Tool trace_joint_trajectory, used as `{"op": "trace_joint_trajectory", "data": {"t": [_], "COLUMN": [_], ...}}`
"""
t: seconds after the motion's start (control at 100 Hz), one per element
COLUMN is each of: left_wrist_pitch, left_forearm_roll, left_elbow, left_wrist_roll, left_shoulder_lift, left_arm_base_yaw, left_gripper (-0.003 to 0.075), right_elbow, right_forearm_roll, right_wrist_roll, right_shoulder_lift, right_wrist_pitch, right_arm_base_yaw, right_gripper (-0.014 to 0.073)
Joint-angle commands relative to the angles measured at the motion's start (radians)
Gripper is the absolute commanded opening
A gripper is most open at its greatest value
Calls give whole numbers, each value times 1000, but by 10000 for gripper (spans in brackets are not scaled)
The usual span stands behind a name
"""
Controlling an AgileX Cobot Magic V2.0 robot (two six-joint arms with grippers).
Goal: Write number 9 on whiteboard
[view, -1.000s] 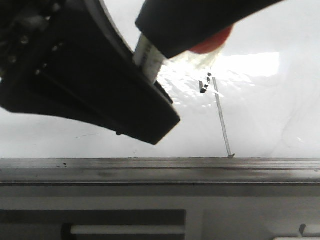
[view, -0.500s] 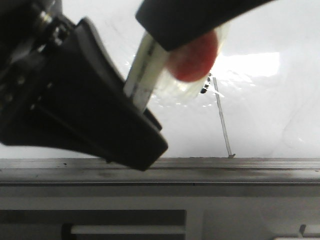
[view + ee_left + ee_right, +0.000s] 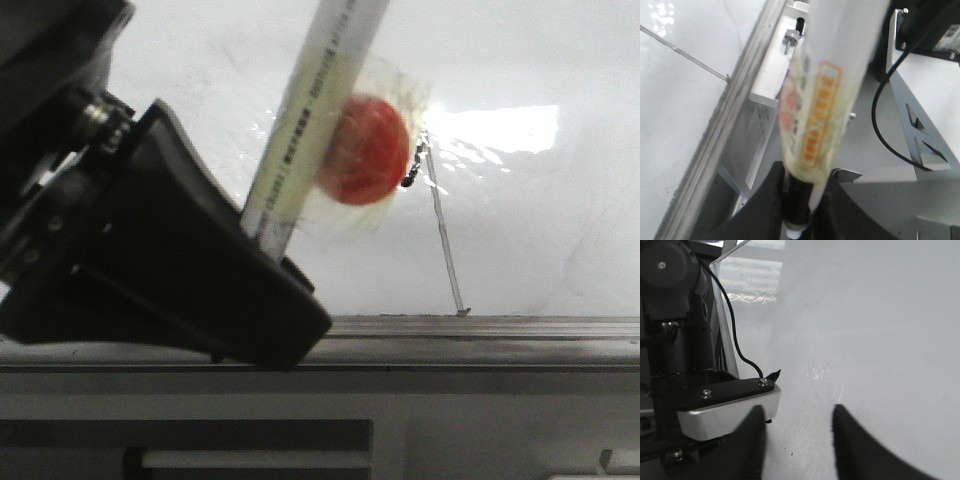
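My left gripper fills the left of the front view and is shut on a marker, a white printed barrel in a clear wrapper with a blurred round red piece. The marker slants up over the whiteboard. In the left wrist view the jaws clamp the marker's dark end. The number 9 is a short broken black stroke joined to a thin grey slanted line, just right of the red piece; its line shows in the left wrist view. My right gripper is open and empty over the whiteboard.
A scuffed grey metal edge strip runs along the board's near side, also seen in the left wrist view. A bright glare patch lies right of the mark. A black and silver mount with a cable stands beside the right gripper.
The black body across the top of the front view has left the view. My left gripper has swung the marker more upright and shifted left; the red piece now shows fully beside the black stroke.
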Motion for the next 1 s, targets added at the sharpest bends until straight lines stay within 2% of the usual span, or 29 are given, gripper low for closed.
{"op": "trace_joint_trajectory", "data": {"t": [0.0,0.11,0.27,0.35,0.52,0.88,0.99], "left_wrist_pitch": [-78,-188,-508,-599,-544,-540,-453], "left_forearm_roll": [-89,-152,-182,-237,-267,-341,-382], "left_elbow": [-24,-24,-24,-24,-24,-24,-24], "left_wrist_roll": [-12,-64,-336,-343,-343,-343,-343], "left_shoulder_lift": [-19,-19,-9,12,89,159,157], "left_arm_base_yaw": [0,0,0,2,44,113,124], "left_gripper": [-20,-21,-21,-21,-21,-21,-21], "right_elbow": [-29,-29,-29,-29,-29,-29,-29], "right_forearm_roll": [19,19,19,19,21,23,23], "right_wrist_roll": [29,29,33,45,45,45,45], "right_shoulder_lift": [-32,-60,-90,-94,-100,-100,-100], "right_wrist_pitch": [-61,-61,-63,-61,-55,-17,-14], "right_arm_base_yaw": [-25,-56,-125,-164,-203,-204,-204], "right_gripper": [-55,-51,-52,-52,-52,-52,-52]}}
